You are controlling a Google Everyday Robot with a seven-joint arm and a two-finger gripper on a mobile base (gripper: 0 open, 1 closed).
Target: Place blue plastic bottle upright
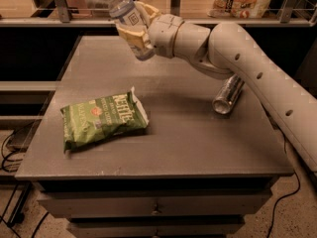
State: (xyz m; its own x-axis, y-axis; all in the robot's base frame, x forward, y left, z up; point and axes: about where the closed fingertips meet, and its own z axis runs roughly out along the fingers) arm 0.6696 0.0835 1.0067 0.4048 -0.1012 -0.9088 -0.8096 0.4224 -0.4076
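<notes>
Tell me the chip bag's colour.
The bag is green in the camera view; the gripper holds the bottle over the table's far side.

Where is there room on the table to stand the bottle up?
The gripper, above the table's far-left, is shut on the blue plastic bottle. Bare patches: the far-left corner beneath it, and the middle between chip bag and can. The bag crowds the near-left.
</notes>
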